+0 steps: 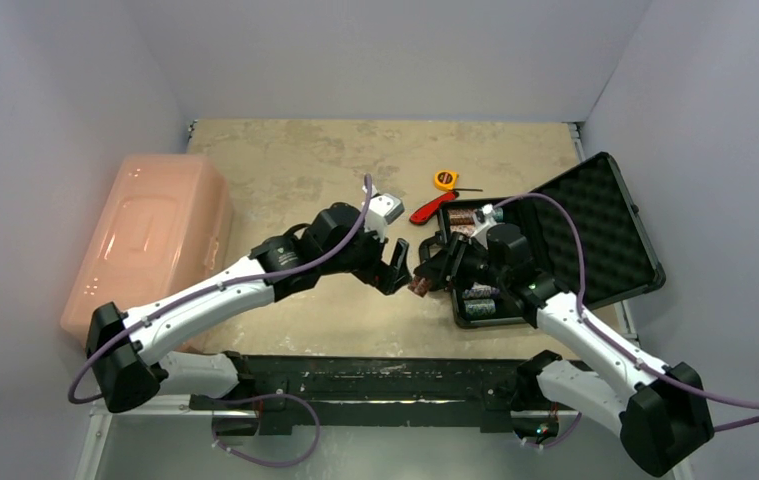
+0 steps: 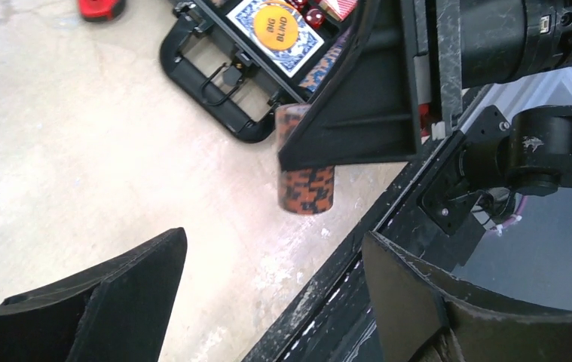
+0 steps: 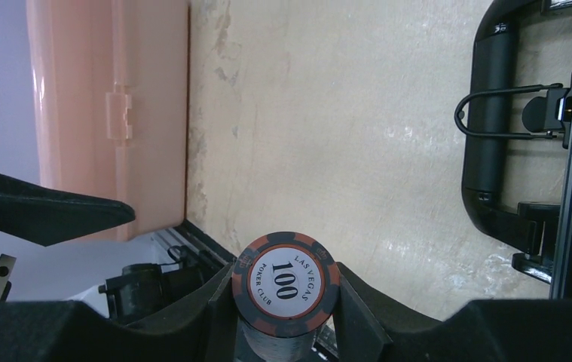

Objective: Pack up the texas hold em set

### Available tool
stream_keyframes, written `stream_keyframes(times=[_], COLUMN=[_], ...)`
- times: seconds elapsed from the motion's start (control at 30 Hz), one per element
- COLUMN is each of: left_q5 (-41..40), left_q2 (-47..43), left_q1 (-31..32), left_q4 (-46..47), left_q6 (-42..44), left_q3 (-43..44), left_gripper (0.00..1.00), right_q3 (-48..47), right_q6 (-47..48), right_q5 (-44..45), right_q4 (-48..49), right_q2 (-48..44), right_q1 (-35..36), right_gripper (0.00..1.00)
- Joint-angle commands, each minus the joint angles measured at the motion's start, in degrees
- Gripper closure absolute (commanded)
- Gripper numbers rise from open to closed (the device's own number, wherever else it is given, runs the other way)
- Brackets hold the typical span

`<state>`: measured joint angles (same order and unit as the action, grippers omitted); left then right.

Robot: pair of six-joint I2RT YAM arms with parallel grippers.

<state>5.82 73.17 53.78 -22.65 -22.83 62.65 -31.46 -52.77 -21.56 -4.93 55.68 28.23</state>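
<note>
The left hand (image 1: 395, 266) is spread wide and empty, just left of an orange-and-black chip roll (image 3: 286, 280). The right hand (image 1: 439, 268) grips that roll above the table (image 1: 335, 170), close to the black case (image 3: 491, 113). Already inside are other chip rolls (image 1: 478, 300), a card deck (image 2: 249, 16) and red dice (image 2: 313, 15). Left to do, I judge: seat this roll and shut the foam lid (image 1: 600, 225).

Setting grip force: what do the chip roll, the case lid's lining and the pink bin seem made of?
Chip roll: stacked hard discs, likely clay composite or plastic, matte, printed label. Lining: soft black foam, dimpled egg-crate surface. Bin: glossy pink plastic, bright highlights.
</note>
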Motion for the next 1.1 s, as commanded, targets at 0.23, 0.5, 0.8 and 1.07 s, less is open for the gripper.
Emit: stream_keyframes(times=[0.23, 0.5, 0.8, 1.07], left_q5=[-8.0, -22.7, -26.8, -27.9], left_q2=[-9.6, -12.3, -16.1, -17.8], left_q1=[0.1, 0.1, 0.1, 0.0], left_q4=[-14.9, -23.6, -20.8, -18.9], left_q6=[1.9, 3.1, 10.7, 13.9], left_q3=[3.8, 8.8, 8.5, 3.5], left_gripper=[0.18, 0.18, 0.18, 0.17], right_q3=[-6.1, -7.7, -8.4, -8.4], right_q6=[3.9, 7.3, 6.7, 2.4], right_q5=[6.3, 13.5, 20.8, 33.5], right_q4=[-3.8, -10.6, -18.2, -26.1], right_q2=[-2.9, -6.2, -8.0, -11.5], right_q1=[0.2, 0.2, 0.2, 0.1], right_gripper=[1.00, 1.00, 1.00, 1.00])
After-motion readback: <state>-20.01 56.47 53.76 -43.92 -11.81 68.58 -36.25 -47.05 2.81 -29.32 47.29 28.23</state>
